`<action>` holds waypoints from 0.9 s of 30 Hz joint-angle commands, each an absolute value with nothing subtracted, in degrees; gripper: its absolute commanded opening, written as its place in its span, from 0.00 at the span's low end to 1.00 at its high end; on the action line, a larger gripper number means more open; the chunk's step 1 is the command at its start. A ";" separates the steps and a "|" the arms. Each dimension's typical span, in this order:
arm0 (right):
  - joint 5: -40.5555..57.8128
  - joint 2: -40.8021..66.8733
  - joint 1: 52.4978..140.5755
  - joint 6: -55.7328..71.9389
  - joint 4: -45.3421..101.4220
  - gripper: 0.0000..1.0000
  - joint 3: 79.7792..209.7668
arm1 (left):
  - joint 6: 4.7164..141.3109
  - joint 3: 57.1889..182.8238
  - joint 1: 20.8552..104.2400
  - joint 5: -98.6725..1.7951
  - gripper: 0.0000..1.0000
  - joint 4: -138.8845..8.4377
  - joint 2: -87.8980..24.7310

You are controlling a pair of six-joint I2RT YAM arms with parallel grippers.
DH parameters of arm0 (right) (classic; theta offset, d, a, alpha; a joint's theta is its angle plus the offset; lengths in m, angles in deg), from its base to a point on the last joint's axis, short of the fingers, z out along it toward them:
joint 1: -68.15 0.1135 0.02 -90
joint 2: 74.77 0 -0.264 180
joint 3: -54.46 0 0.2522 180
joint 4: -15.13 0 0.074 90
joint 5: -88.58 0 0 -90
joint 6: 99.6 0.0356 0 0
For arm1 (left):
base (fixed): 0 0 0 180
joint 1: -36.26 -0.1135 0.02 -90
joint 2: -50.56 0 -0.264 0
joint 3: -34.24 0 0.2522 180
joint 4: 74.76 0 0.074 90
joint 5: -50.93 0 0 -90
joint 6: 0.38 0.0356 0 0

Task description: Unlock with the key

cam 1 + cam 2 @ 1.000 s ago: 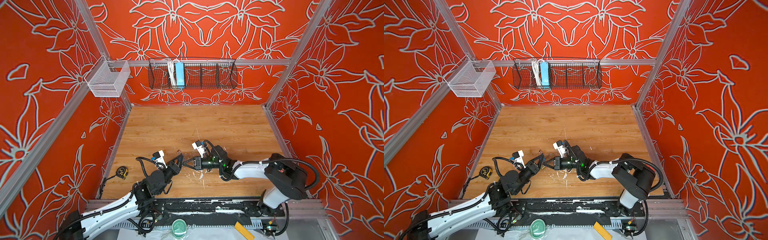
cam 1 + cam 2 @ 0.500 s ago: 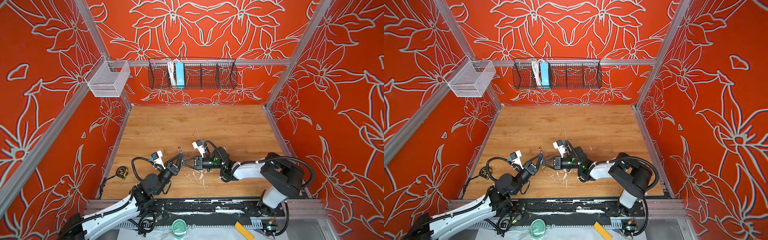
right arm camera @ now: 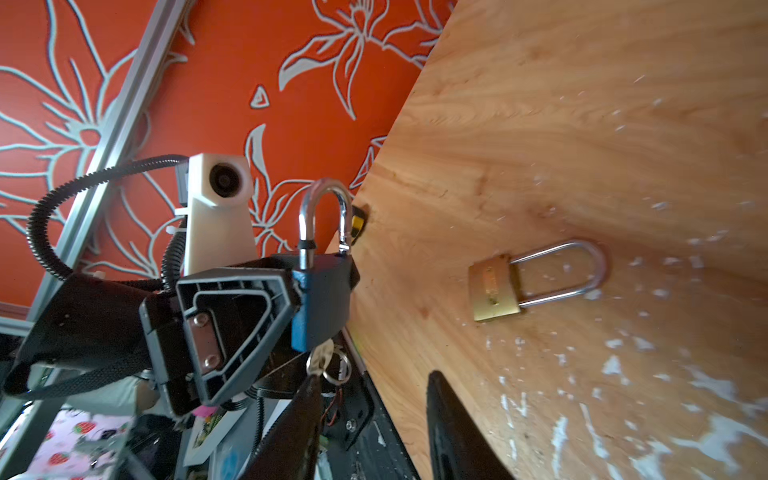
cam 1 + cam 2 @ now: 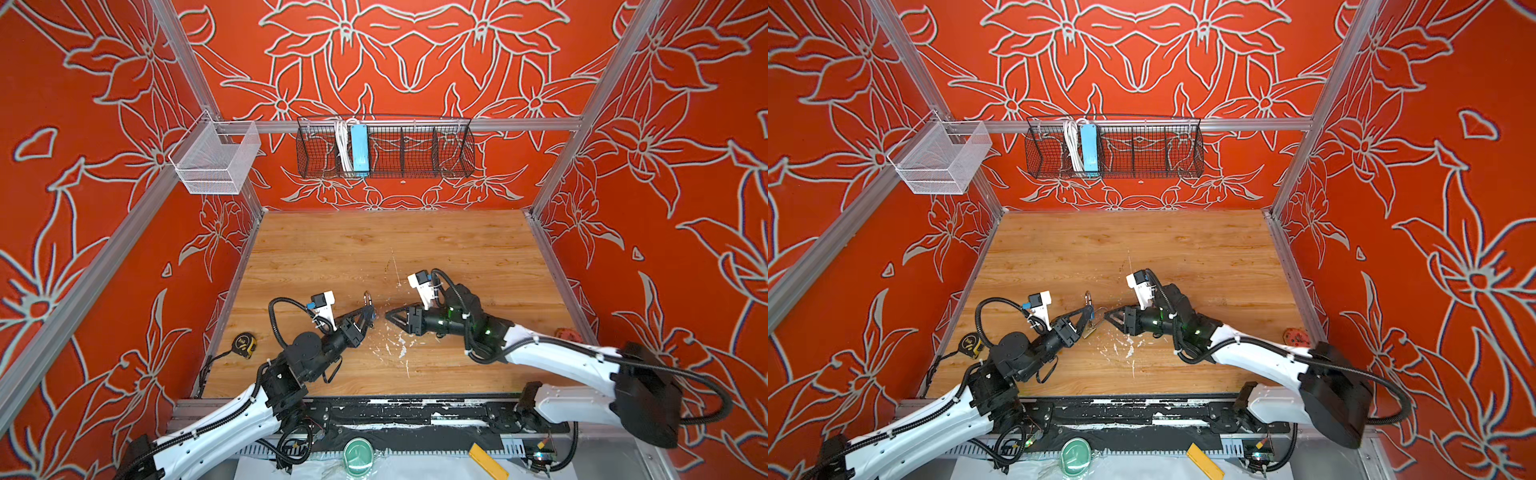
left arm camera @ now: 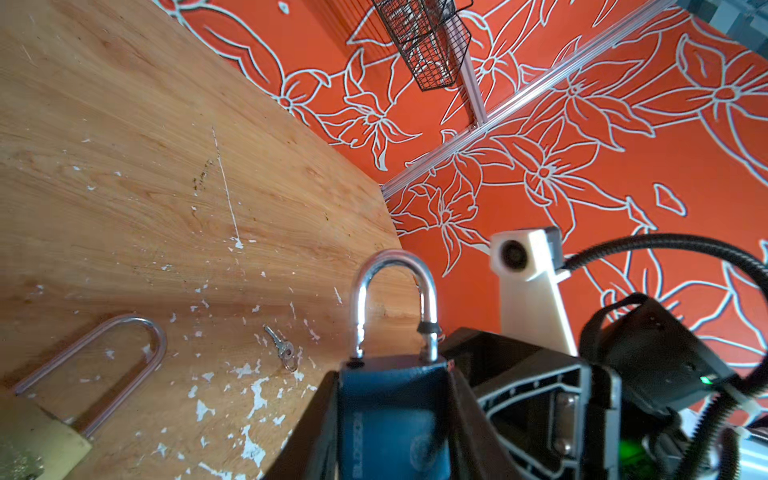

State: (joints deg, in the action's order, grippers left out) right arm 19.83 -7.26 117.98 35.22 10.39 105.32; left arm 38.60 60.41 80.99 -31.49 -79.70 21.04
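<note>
1. Your left gripper (image 4: 365,314) was clamped on the body of the blue padlock (image 3: 320,295). It held the padlock off the wooden table (image 4: 415,249), just at 9 o'clock of the table's centre, with the shackle (image 5: 392,266) pointing up.
2. The key (image 3: 320,359) sat in the keyhole on the padlock's underside, its ring dangling.
3. Your right gripper (image 3: 374,378) faced the padlock from 3 o'clock, jaws standing apart and gripping nothing. One fingertip (image 3: 309,399) was a little short of the key's head.
4. The risk, as I judged it: that fingertip could nudge the key askew or out, since nothing held it. A hard turn could also twist the padlock in the left grip.
5. I could not tell whether the shackle had sprung.
6. On the table beneath lay a brass padlock (image 3: 494,291) and a small loose key (image 5: 282,349), easy to mistake for yours. A tape measure (image 4: 244,344) lay at 8 o'clock by the edge. Nothing stood between the right gripper and the key.
</note>
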 commanded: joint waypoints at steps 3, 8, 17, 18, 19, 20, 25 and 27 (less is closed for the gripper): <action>20.97 -9.00 111.94 28.93 17.52 0.44 106.01 | 43.24 62.54 76.15 -47.97 0.00 -85.30 18.68; 30.40 -4.48 111.04 29.97 5.66 0.46 106.44 | 41.38 62.64 73.29 -56.02 0.00 -91.37 17.66; 34.37 -2.75 111.11 33.16 -2.92 0.47 105.88 | 39.32 62.51 72.43 -59.11 0.00 -98.54 12.81; 34.31 -3.02 111.09 32.96 -2.93 0.48 105.79 | 39.05 62.59 72.30 -59.64 0.00 -99.46 12.16; 34.26 -3.25 111.07 32.69 -2.95 0.49 105.84 | 38.79 62.76 72.29 -60.17 0.00 -100.48 11.43; 34.37 -3.31 111.10 32.70 -3.16 0.49 105.90 | 38.69 63.02 72.29 -60.69 0.00 -101.09 10.69; 35.58 -2.35 111.09 33.49 -4.79 0.49 106.56 | 38.29 63.97 72.27 -61.45 0.00 -102.89 8.66; 35.58 -1.87 111.13 34.32 -6.23 0.49 106.35 | 38.29 64.50 72.22 -61.93 0.00 -102.88 8.30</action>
State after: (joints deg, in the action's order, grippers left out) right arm 33.84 -2.01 110.94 33.12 -2.33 105.34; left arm 38.60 61.76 72.57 -60.02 -96.84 8.30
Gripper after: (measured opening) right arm 0.493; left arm 0.367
